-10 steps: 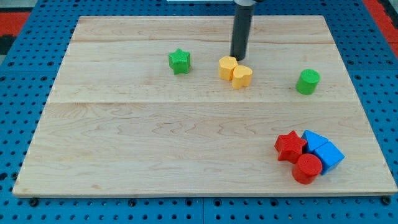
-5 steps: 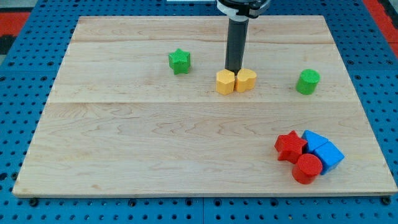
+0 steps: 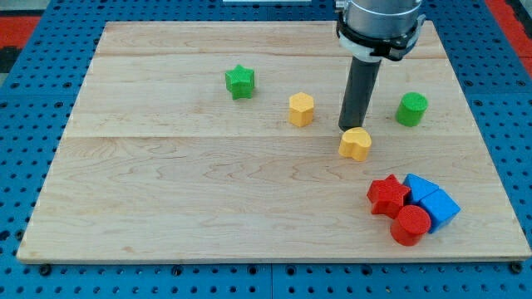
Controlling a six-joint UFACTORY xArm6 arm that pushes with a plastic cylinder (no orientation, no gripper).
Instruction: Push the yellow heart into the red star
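Observation:
The yellow heart [image 3: 356, 144] lies right of the board's middle. My tip [image 3: 349, 128] touches its upper left edge. The red star [image 3: 388, 197] sits at the lower right, below and to the right of the heart, with a gap of bare wood between them. The star touches a red cylinder [image 3: 411, 225] and one of two blue blocks [image 3: 432, 202].
A yellow hexagon [image 3: 301, 109] sits left of my rod. A green star [image 3: 239, 81] lies at the upper left. A green cylinder [image 3: 411, 109] stands to the right of my rod. The wooden board [image 3: 166, 199] rests on a blue pegboard.
My tip moved right and down, pushing the yellow heart away from the yellow hexagon toward the red star. The hexagon stayed roughly where it was.

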